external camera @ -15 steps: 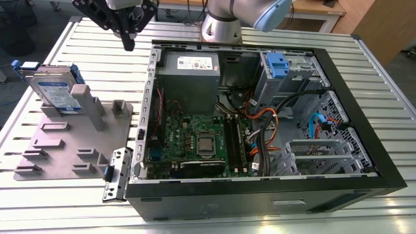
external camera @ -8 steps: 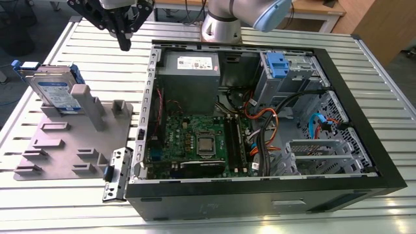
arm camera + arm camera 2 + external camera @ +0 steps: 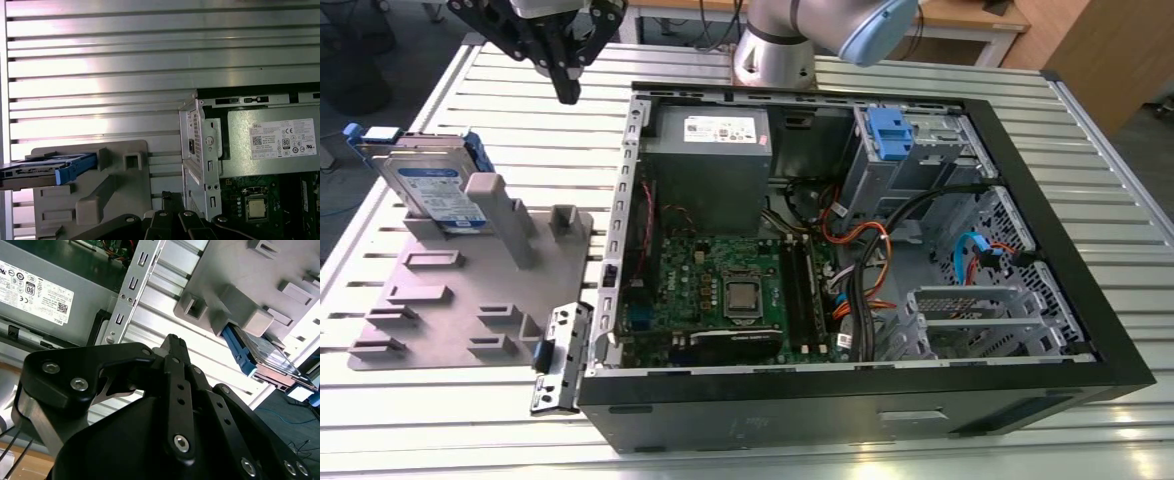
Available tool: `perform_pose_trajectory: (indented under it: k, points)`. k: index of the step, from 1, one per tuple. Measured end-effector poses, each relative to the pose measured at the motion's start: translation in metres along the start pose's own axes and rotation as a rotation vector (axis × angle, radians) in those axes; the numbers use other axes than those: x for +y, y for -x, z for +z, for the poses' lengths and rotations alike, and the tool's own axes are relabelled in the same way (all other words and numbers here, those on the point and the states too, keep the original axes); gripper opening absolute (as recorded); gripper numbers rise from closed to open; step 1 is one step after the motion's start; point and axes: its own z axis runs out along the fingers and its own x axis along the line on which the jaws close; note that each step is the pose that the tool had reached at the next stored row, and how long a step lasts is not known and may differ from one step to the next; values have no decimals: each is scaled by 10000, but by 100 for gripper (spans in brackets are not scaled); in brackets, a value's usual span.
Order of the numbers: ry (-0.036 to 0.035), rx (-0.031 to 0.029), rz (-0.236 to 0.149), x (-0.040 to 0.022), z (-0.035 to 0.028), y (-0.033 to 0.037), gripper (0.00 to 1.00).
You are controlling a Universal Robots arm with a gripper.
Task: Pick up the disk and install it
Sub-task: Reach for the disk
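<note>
The table (image 3: 480, 430) carries the open case (image 3: 854, 400) on one side of the jaws and a grey plate (image 3: 440, 310) on the other. The disk (image 3: 438, 190) stands on edge in a slot of that plate, leaning a little, propped by a grey post. It sits lower than the jaws and off to the exterior view's left of them, well apart. The gripper (image 3: 567, 92) hangs above bare table between plate and case, its jaws together on nothing.

The step in hand looks like the reach for the disk. To do it well, the jaws would likely need to part wider than the disk's thickness before they descend. They would then come in line with its lean and close on the flat metal faces or the upper edge, clear of the post and the blue rails.

The exterior view gives what the wrist views lack: the bay (image 3: 927, 130) with its blue latch (image 3: 887, 135). The first wrist view has the disk (image 3: 45, 167) edge-on, so its slimness and blue rail are plain. The second wrist view brings the gripper (image 3: 173, 342) close and shows the tips meeting, with the disk (image 3: 265, 352) beyond the plate's post.
</note>
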Motion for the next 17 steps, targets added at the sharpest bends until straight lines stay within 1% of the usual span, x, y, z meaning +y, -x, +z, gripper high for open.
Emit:
perform_pose_trajectory:
  k: [5,13,17]
  points:
    - [0,0,-1,-1,-1,-19,11]
    - [0,1,-1,-1,-1,-20,11]
    - [0,1,-1,-3,-1,-45,11]
